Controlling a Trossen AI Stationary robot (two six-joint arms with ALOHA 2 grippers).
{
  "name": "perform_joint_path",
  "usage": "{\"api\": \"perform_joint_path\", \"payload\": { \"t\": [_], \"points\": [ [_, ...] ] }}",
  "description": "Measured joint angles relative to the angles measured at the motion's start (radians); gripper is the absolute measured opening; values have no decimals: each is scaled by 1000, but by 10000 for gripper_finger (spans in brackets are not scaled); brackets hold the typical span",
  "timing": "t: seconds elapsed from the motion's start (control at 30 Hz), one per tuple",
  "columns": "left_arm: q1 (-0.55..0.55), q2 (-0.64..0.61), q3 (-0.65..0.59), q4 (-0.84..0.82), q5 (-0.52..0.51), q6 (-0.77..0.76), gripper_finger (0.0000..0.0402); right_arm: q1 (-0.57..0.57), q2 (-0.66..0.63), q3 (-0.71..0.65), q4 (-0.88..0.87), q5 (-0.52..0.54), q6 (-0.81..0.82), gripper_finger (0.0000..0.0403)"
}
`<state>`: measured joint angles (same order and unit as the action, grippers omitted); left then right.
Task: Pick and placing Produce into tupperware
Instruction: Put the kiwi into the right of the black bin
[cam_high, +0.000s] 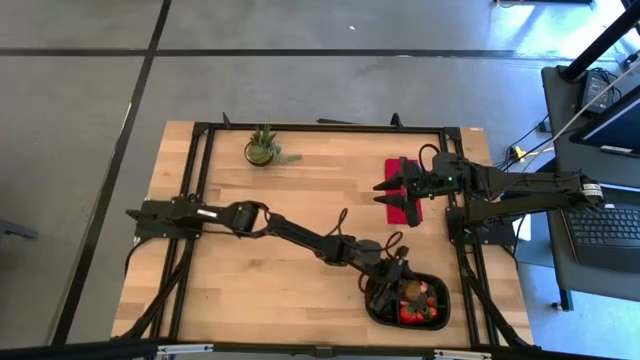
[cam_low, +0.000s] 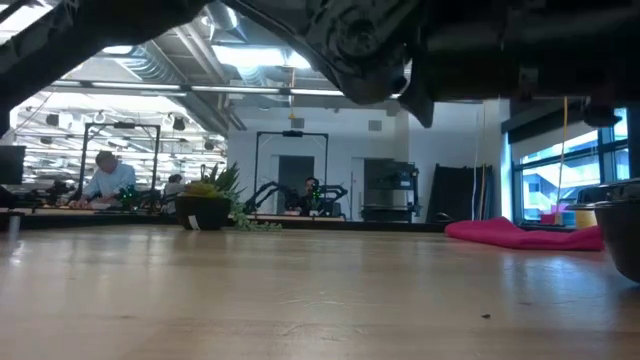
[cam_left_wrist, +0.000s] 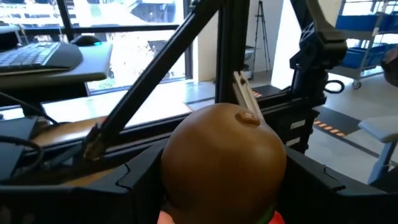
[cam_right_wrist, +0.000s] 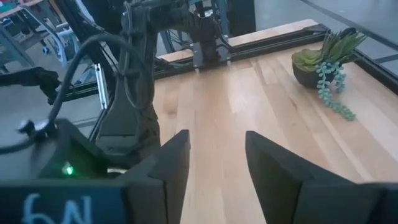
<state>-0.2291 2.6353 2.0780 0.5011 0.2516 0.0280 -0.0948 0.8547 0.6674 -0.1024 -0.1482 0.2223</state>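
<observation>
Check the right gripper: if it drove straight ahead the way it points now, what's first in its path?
Probably nothing close. The right gripper, jaws open, points left across bare table. The potted plant sits off to one side of that line; the left arm lies to the other side. Depth is uncertain.

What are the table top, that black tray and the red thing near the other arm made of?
The table top looks like pale wood with a smooth finish: plank seams and grain show. The black tray seems to be plastic, with a rounded, moulded rim. The red thing looks like soft cloth, lying rumpled and matte in the low view.
</observation>
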Motion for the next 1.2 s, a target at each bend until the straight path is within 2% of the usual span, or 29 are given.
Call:
{"api": "perform_joint_path", "payload": {
  "t": [0.47, 0.7, 1.2],
  "points": [
    [-1, 10, 6, -29, -32, 0, 242, 0, 0, 0, -1, 0, 7, 158],
    [-3, 10, 6, -133, -17, -1, 242, 0, 0, 0, -50, 0, 6, 158],
    [0, 10, 6, -100, -23, -18, 243, 0, 0, 0, -82, 0, 4, 158]
  ]
}}
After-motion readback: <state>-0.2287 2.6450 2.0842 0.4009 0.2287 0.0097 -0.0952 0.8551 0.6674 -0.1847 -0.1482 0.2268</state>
